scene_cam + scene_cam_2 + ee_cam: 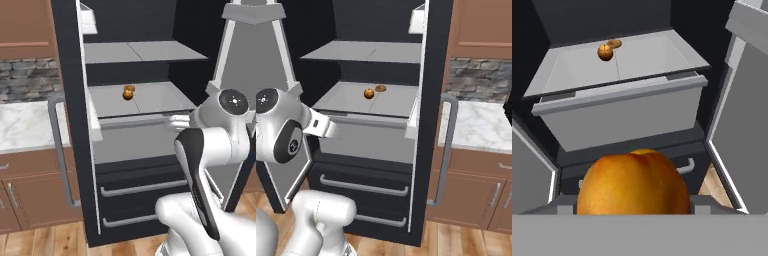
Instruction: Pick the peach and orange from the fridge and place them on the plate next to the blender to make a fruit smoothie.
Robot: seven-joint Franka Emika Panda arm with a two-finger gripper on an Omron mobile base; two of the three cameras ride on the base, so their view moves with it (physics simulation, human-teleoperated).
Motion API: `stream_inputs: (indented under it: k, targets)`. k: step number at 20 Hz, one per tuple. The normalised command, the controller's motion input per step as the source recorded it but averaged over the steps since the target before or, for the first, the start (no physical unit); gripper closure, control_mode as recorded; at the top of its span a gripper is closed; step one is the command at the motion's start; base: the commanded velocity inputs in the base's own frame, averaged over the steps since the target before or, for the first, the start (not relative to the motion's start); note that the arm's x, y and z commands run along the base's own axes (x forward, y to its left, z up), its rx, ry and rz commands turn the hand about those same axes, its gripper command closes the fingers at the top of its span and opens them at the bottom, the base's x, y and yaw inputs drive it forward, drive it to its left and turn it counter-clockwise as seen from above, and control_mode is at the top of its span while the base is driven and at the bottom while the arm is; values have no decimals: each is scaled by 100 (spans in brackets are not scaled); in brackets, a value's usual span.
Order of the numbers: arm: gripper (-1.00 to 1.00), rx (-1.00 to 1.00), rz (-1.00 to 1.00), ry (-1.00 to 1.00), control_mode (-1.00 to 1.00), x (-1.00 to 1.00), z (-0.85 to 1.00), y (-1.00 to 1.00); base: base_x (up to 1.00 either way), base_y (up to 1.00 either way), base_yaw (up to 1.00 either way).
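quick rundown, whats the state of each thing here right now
peach: off the shelf, close up between the fingertips of the gripper
orange: resting on the fridge's lower shelf, untouched
flat brown-orange disc: lying on the same shelf just behind the orange
fridge: both doors open
fridge drawer: pulled partway out under the shelf
lower drawers: closed

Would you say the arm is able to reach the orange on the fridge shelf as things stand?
Probably not yet. The path to the orange on the fridge shelf looks open, but the gripper appears to be holding the peach, so it would need to put that down first.
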Motion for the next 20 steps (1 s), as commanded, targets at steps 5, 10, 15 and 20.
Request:
stream_inputs:
  k: [5,10,15,20]
  targets:
    - [100,0,0,0,100,0,0,0,-93,-6,26]
    - [100,0,0,0,100,0,0,0,-75,-3,84]
    - [100,0,0,0,100,0,0,0,-25,0,100]
    - [100,0,0,0,100,0,0,0,-4,0,100]
